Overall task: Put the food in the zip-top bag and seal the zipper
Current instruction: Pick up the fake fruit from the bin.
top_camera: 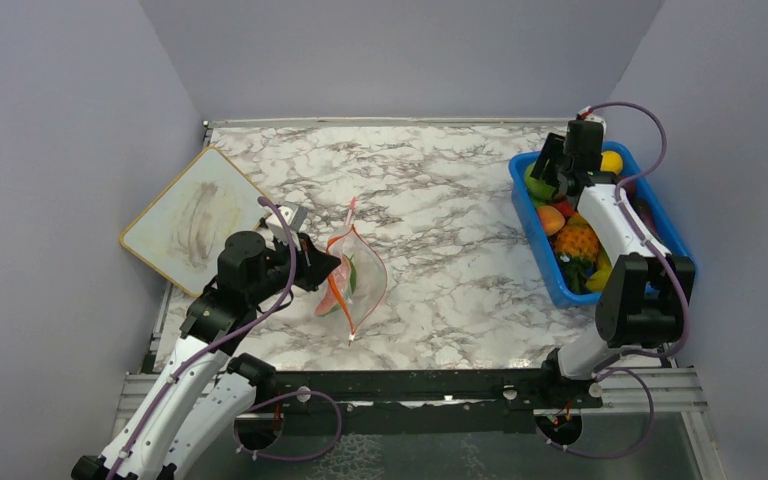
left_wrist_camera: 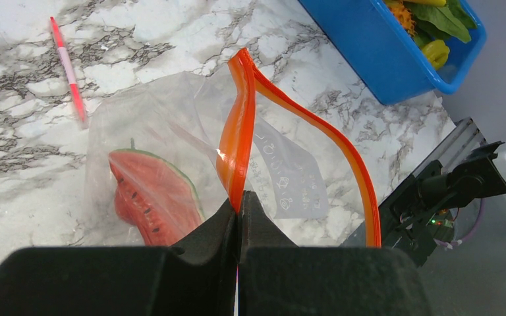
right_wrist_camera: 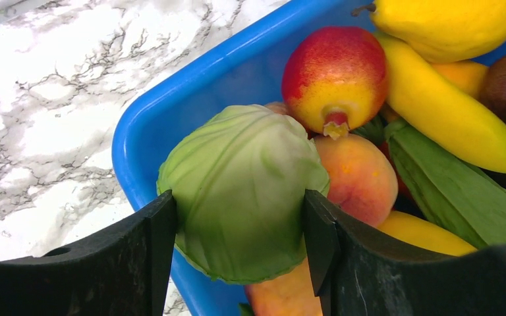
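Note:
The clear zip-top bag (top_camera: 360, 283) lies left of the table's middle with a watermelon slice (left_wrist_camera: 148, 204) inside it. My left gripper (left_wrist_camera: 238, 205) is shut on the bag's red-orange zipper strip (left_wrist_camera: 237, 131) and holds the mouth edge raised, so the mouth stands open in a loop. In the top view the left gripper (top_camera: 326, 266) sits at the bag's left side. My right gripper (right_wrist_camera: 237, 204) is over the blue bin (right_wrist_camera: 171, 99), its fingers pressed on both sides of the green round cabbage-like toy (right_wrist_camera: 244, 178). Red, orange and yellow fruits lie beside it.
The blue bin (top_camera: 530, 228) stands at the right, full of toy fruits and vegetables. A loose pink stick (top_camera: 350, 212) lies just behind the bag. A whiteboard (top_camera: 195, 215) leans at the left edge. The walls enclose three sides.

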`<control>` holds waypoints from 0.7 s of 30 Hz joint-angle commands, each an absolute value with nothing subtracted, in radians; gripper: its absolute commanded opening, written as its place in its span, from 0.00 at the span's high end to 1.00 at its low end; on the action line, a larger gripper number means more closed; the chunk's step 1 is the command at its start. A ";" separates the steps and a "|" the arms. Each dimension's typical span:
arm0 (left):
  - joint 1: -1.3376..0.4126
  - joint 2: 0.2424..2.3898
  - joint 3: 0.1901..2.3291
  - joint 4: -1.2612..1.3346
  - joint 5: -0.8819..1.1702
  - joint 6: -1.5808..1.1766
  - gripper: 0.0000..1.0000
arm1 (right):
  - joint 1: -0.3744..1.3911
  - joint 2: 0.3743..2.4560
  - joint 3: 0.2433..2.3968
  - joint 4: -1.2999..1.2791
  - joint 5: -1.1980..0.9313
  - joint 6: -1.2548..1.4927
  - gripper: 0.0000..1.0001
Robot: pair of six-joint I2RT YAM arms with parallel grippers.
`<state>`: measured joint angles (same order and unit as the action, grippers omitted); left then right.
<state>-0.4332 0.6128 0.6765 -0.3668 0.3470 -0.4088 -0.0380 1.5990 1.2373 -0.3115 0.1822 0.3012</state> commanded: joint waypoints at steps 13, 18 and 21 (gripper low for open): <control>-0.431 0.605 0.670 -0.328 0.332 -0.407 1.00 | 0.144 1.392 1.273 -0.440 0.268 0.261 0.55; -0.431 0.606 0.670 -0.329 0.330 -0.408 1.00 | 0.230 1.325 1.275 -0.474 0.250 0.255 0.56; -0.431 0.607 0.670 -0.329 0.327 -0.409 1.00 | 0.265 1.279 1.273 -0.484 0.192 0.247 0.57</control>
